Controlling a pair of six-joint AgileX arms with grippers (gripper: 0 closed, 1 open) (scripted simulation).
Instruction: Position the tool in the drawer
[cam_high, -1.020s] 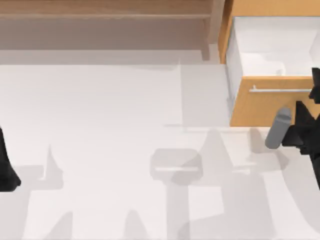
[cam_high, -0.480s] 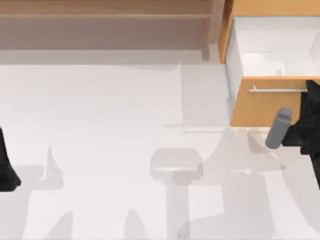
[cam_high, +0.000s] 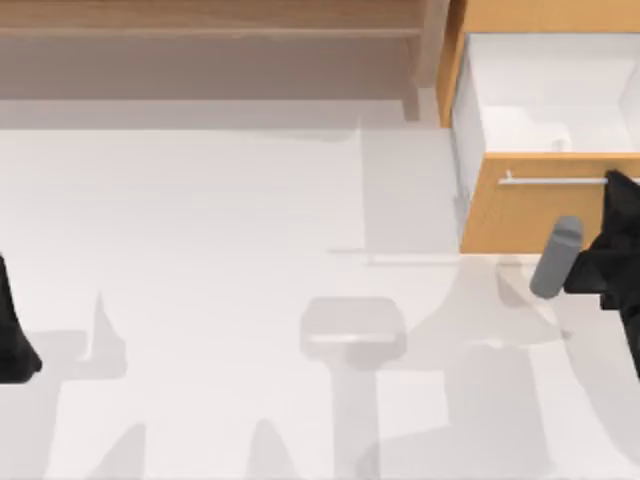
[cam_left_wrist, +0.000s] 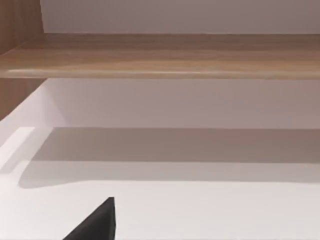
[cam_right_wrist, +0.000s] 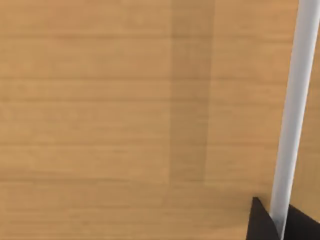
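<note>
**Grabbing the drawer handle**

Looking at the top view first: the drawer (cam_high: 530, 215) is at the far right of the table (cam_high: 200, 200), pulled open so its white inside shows behind the orange-brown front. The right claw (cam_high: 618, 190) is at the right end of the thin silver handle (cam_high: 555, 181), pretty much at the edge of the view. A matte grey cylinder (cam_high: 556, 257) sticks out just left of that arm, in front of the drawer front.

The slim pale strip on the table near the middle is just a lit gap, with shadow all around it. I can't make out the tool anywhere on the open table.

The left claw (cam_high: 15, 350) is parked at the left edge of the table. The paler shelf unit (cam_high: 200, 40) runs along the back.

Left wrist view: a dark bit of the left claw (cam_left_wrist: 95, 225) over the white table (cam_left_wrist: 200, 210), with the shelf unit (cam_left_wrist: 160, 55) ahead of it. Can't tell if this claw is apart or together.

Right wrist view: the camera is right up against the wooden drawer (cam_right_wrist: 100, 125) front. The handle (cam_right_wrist: 300, 75) runs across it, and the right claw (cam_right_wrist: 282, 225) has a dark tip snug against each side of the bar, so it looks clamped on the handle.
</note>
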